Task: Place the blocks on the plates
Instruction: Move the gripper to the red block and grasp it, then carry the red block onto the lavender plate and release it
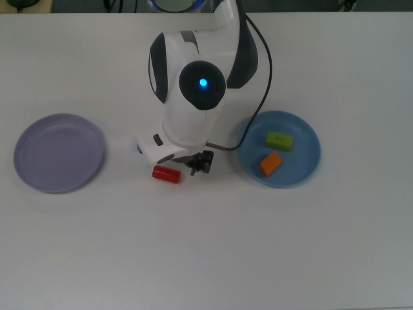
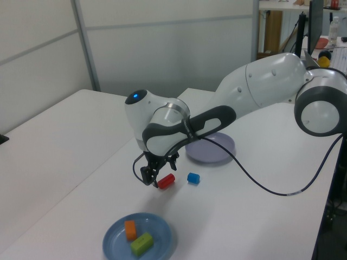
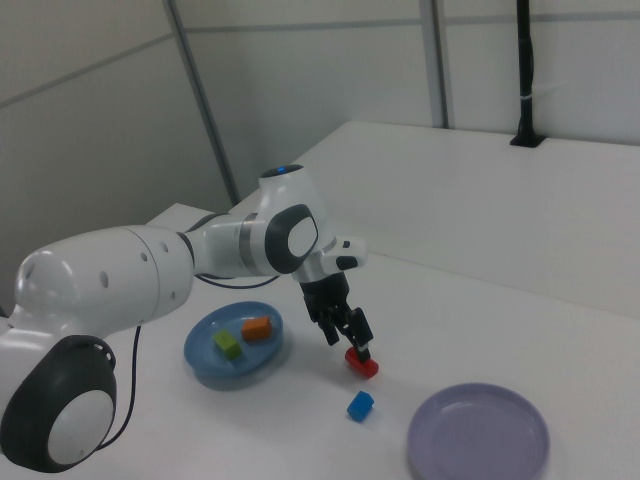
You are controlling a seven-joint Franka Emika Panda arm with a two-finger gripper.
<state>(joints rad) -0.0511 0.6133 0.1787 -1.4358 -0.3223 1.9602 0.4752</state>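
Now, my claw [image 3: 349, 338] hangs low over the white desk [image 1: 206, 245] with its two fingers apart and nothing between them. As I judge it, the step in hand is taking the small red cylinder block [image 1: 166, 174], so I should bring the claw squarely over the block, fingers either side of its round flanks across its short width, and come straight down before closing, or it may roll away. In the top view the cylinder lies on the desk just beside the claw, on the top view's left. The small blue chunk block [image 3: 360, 405] sits near. Farther out, the lime-green bar [image 1: 279, 140] and orange wedge block [image 1: 270, 163] rest in the round blue plastic plate [image 1: 308, 166]; the pale lavender plate [image 1: 59, 153] is empty.
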